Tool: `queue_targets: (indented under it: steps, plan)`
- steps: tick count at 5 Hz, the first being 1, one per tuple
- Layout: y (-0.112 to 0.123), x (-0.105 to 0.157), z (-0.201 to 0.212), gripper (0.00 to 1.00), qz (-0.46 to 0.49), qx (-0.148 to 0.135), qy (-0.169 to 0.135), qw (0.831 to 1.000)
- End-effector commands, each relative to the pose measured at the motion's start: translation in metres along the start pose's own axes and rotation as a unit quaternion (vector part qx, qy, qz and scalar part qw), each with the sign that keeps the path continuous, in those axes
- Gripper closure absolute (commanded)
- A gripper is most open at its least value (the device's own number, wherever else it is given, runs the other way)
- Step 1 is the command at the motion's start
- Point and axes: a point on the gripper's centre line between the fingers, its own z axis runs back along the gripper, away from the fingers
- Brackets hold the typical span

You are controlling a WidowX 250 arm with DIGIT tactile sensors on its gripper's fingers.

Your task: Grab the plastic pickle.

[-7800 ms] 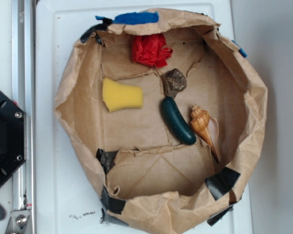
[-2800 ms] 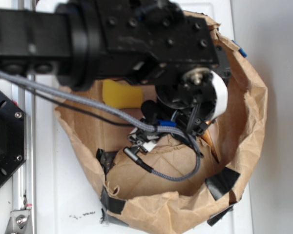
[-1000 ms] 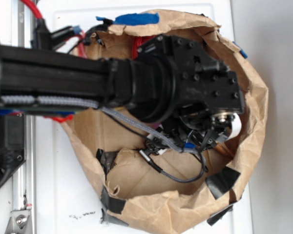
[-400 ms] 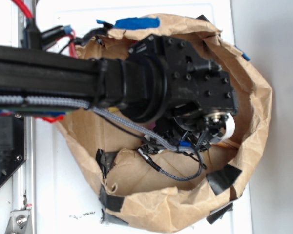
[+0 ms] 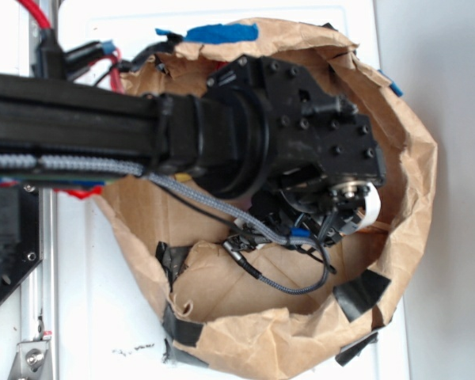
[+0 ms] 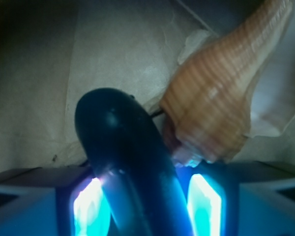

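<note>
Jaws: seen from the wrist, the two blue-lit fingers [image 6: 91, 209] of the gripper [image 6: 145, 211] stand one on each side of the plastic pickle [image 6: 125, 157], close against its flanks; whether they are already pressing it or just short of contact cannot be told. Nothing else lies between them.

Brown paper bowl [image 5: 416, 198], exterior view: the black arm [image 5: 79, 131] reaches in from the left and its wrist housing [image 5: 301, 150] covers the middle of the floor, hiding the pickle there.

Tan seashell [image 6: 221, 103]: lies just beside the pickle on its right, touching or nearly so near the right-hand finger.

The pickle itself: a dark, glossy oblong running away from the camera, its rounded far end resting on the paper. It looks stiff, light and slippery; the smooth curved skin may squirt out of a pinch near an end. The best hold appears to be across the mid-body, where the sides run most nearly parallel, keeping the right finger clear of the shell.
</note>
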Motion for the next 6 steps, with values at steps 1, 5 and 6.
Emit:
queue_targets:
  steps: [1, 5, 6]
  plan:
    - [0.002, -0.016, 0.073, 1.0, 0.102, 0.009, -0.088, 0.991]
    - [-0.011, -0.033, 0.136, 1.0, 0.462, -0.015, -0.062, 0.885]
    - [-0.014, -0.027, 0.132, 1.0, 0.446, -0.001, -0.073, 0.892]
